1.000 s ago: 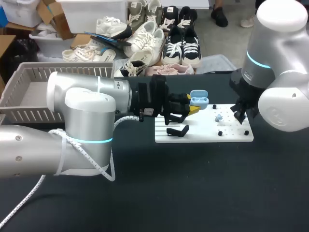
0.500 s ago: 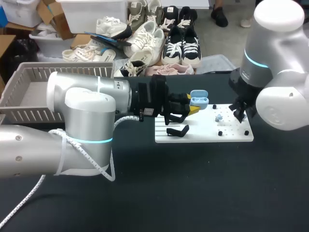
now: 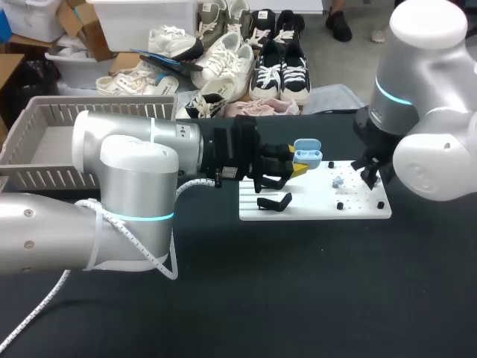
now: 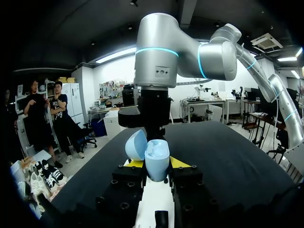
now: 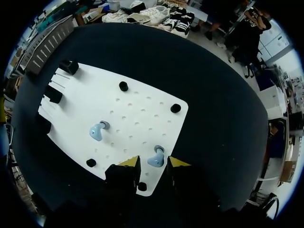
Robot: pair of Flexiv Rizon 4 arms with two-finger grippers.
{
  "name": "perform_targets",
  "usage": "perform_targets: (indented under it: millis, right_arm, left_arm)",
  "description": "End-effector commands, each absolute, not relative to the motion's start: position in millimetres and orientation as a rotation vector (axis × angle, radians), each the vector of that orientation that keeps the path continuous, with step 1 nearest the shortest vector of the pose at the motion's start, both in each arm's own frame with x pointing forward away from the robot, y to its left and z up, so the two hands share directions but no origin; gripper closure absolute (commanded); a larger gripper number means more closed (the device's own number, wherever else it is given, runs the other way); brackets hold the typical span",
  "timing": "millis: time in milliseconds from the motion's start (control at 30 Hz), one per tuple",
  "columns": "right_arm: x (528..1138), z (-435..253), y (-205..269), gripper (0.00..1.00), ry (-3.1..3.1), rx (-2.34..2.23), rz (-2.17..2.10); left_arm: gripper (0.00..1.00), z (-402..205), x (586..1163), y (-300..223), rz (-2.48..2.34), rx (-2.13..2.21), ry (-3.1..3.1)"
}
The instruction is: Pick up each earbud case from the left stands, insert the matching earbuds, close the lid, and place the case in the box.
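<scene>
L gripper point(image 4: 157, 164) pinches case point(image 4: 153, 151), R gripper point(image 5: 153, 165) over board-edge earbud point(image 5: 156, 159)

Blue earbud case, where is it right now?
In the head view, the blue earbud case, lid open, is held in the left gripper above the white board's left half.

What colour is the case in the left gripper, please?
The case is light blue, clearest in left wrist view.
</scene>
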State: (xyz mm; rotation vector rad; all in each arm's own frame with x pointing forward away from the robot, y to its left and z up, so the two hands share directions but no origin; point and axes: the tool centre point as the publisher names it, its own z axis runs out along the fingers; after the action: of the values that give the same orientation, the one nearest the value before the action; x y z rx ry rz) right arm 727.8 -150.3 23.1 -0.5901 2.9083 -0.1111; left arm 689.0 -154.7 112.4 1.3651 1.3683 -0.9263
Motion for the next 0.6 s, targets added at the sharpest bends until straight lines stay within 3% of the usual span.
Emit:
perform_targets:
  millis: [33,600]
  right_arm:
    - [727.1,22.0,-149.0,0.68,2.913,-0.57,-0.115]
    - [730.3,21.0,-152.3,0.72,2.924,-0.535,-0.123]
  left_arm:
    - [1.0,112.0,688.1,-154.2,-0.925,1.363,1.368]
    - [1.0,112.0,688.1,-154.2,-0.925,1.363,1.368]
